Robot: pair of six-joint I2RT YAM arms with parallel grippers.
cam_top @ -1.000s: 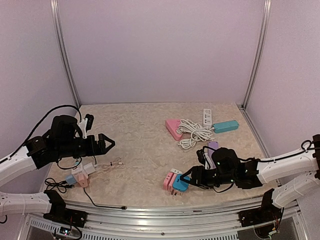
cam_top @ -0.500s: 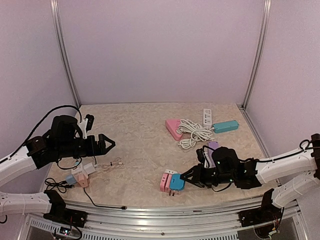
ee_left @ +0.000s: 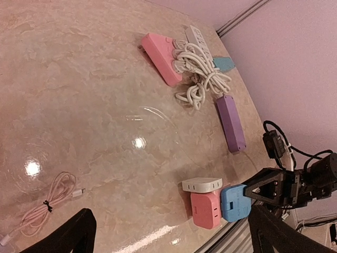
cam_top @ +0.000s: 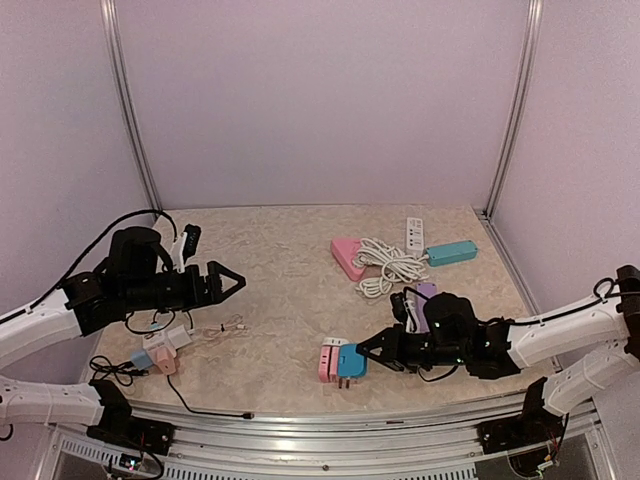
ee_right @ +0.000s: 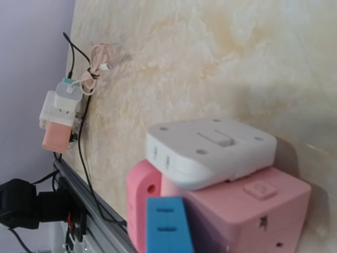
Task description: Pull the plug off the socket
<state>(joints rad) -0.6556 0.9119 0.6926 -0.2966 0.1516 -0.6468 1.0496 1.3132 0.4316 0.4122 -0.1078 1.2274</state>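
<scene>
top view, plug: blue plug [cam_top: 352,360] sits in the pink socket [cam_top: 327,362], near the table's front edge on the right.
top view, right gripper [cam_top: 368,352]: fingers drawn in on the plug's outer side, looks like a pinch.
top view, left gripper [cam_top: 228,283]: jaws wide apart, hovering over the left side, holding nothing.
left wrist, step: grab looks made, plug not out yet.
right wrist, seating: own fingers out of frame; plug flush against the socket, white adapter [ee_right: 210,150] beside it.
next: I'd guess a straight pull. The socket's loose, so it may drag along.

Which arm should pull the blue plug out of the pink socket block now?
Right. The right pincer is closed on the blue plug at the pink socket block; the left pincer hangs open far to the left, well apart from it.
</scene>
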